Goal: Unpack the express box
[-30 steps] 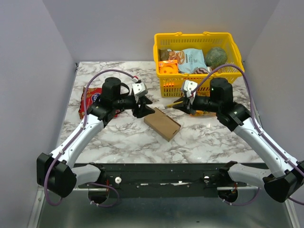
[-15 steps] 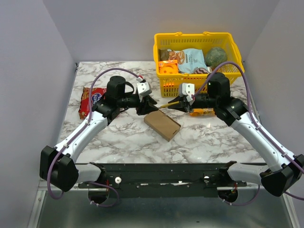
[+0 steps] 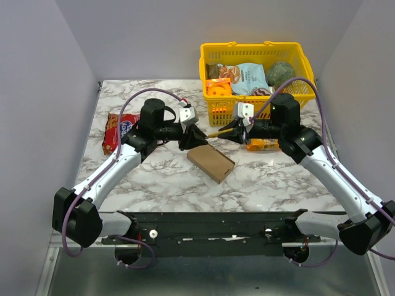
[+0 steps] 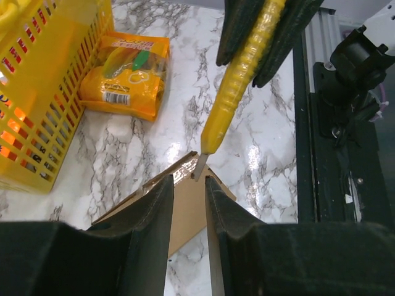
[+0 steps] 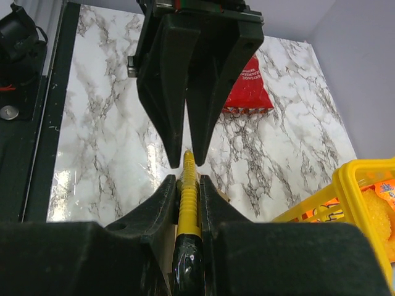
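Right gripper (image 3: 237, 132) is clenched on one yellow cutter (image 4: 237, 92), its blade tip high above the box (image 3: 211, 161), which lies flat mid-table. Left gripper (image 3: 192, 137) hovers there, fingers slightly parted, empty. One basket (image 3: 250, 45) holds at least four items. Outside lie one orange bag (image 3: 262, 145) and one red bag (image 3: 117, 126).

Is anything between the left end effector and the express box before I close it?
Only the yellow knife held by the right end effector. Its blade tip sits high above the express box, just beyond the open fingers of the left end effector. Nothing else visible is in the way.
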You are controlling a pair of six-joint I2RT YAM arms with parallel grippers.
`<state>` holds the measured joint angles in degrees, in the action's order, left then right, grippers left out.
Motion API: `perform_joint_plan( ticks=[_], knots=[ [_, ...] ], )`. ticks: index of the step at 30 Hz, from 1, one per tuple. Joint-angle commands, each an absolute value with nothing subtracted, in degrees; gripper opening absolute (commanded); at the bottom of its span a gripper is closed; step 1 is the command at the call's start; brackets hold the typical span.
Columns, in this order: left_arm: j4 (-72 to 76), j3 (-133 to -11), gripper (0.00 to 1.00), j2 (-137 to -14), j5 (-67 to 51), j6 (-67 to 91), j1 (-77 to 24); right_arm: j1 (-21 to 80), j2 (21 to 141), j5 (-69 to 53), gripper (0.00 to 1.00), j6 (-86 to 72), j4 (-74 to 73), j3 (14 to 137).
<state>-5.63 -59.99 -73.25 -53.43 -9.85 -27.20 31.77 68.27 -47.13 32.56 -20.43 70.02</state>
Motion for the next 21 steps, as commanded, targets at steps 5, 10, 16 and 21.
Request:
perform_joint_plan(
  ticks=[5, 10, 16, 21],
  knots=[
    [-9.1, -61.7, 0.38, -73.7, -55.8, -13.9, -28.2, 31.8, 68.0, -43.2, 0.01, 31.8, -17.2, 69.5],
    [-2.3, -59.9, 0.38, -73.5, -54.0, -7.0, -28.0, 31.7, 67.8, -44.0, 0.0, 31.6, -17.1, 69.1],
    [4.1, -59.0, 0.31, -74.4, -54.5, -0.3, -27.2, 31.7, 67.8, -44.7, 0.0, 30.9, -17.1, 68.6],
    [4.0, -58.7, 0.06, -74.4, -55.2, -0.3, -27.2, 31.7, 67.4, -44.8, 0.0, 30.8, -17.1, 68.6]
  ],
)
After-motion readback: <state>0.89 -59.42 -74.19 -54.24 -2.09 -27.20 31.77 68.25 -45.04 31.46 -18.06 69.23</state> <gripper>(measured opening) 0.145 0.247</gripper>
